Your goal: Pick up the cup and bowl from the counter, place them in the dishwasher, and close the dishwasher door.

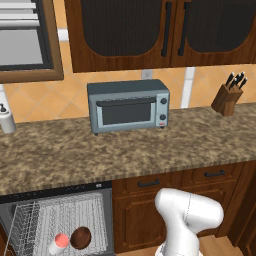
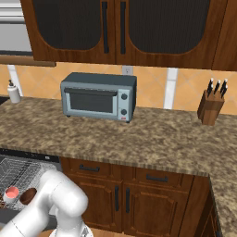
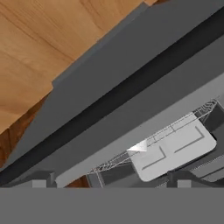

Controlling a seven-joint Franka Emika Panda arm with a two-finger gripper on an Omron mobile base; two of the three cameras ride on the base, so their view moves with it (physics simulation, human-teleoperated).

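A grey toaster oven [image 1: 128, 105] stood against the tiled wall. A knife block [image 1: 228, 98] sat well to its right, a white dispenser bottle [image 1: 6, 118] far left. Dark wood cabinets [image 1: 160, 31] hung above.

the cup [image 1: 61, 241] and the bowl [image 1: 80, 237] lie side by side, touching, in the dishwasher [image 1: 60, 220] rack under the table [image 1: 125, 155], cup left of bowl. on the table a toaster oven [image 1: 129, 105] stands mid-rear, a bottle [image 1: 6, 118] far left, a knife block [image 1: 228, 97] far right.
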